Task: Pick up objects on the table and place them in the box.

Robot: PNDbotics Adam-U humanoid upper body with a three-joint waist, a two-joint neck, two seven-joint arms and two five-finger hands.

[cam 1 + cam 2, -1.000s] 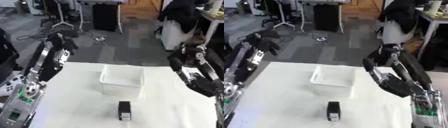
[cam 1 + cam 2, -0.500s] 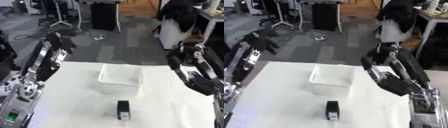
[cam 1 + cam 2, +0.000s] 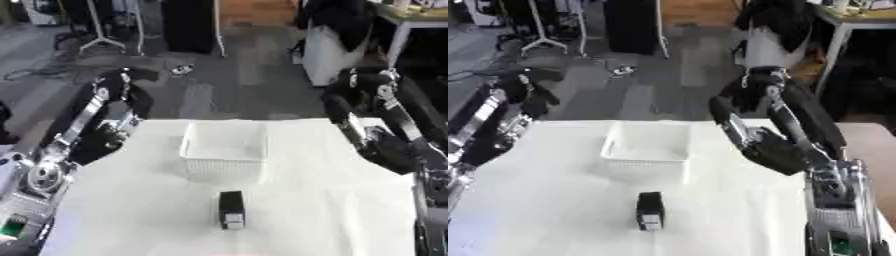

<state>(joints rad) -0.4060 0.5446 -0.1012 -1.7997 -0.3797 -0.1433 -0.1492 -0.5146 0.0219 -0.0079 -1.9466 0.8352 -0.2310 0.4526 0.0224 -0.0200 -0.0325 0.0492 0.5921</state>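
Left eye view shows a small black object point(image 3: 231, 216) lying near the table's point(image 3: 350, 210) front edge, just before the white mesh box point(image 3: 224, 155) at mid-table. Both arms rise past the far corners; both the left hand and the right hand can be made out, and both are open.

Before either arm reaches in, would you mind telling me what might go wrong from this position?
1. The small black object stands upright on the white table; a glancing touch could topple it.
2. It sits just in front of the white box, so a reach might nudge the apparently light box.
3. Both arms are raised at the far edge, and both robot hands are open, holding nothing.
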